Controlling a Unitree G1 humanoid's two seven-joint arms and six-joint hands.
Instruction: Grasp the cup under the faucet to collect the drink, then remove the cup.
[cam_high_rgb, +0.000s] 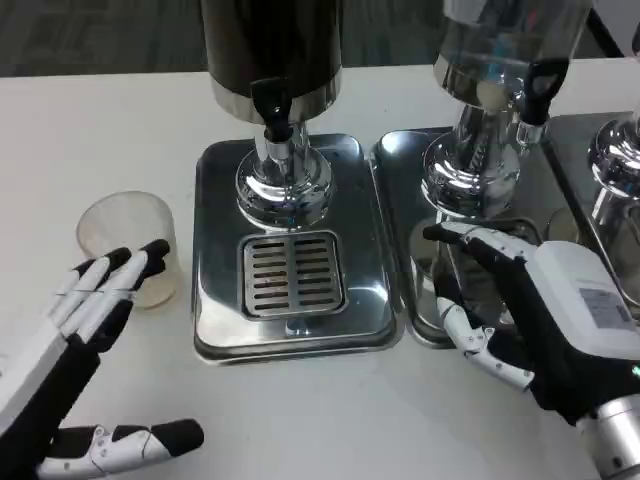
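Head view now, and the left hand (75, 335) is spread wide, palm open, holding nothing: fingers (110, 285) stretched toward one o'clock, thumb (135, 443) splayed out low at its five o'clock. Those fingertips overlap the cup (128, 245), a clear plastic one standing upright on the white table (100, 130); whether they actually touch its wall is hard to call from this angle. The cup sits at the hand's one o'clock, just beside the left edge of the steel drip tray (215, 250), well off at eight o'clock from the dark dispenser's faucet (272, 110) and not under it. Over on the other side, the right hand (535, 315) is open too, fingers apart over the neighbouring drip tray (400, 200), gripping nothing that can be made out. Both forearms are cut off by the bottom frame edge, and the dispenser tops run out of frame at twelve o'clock.
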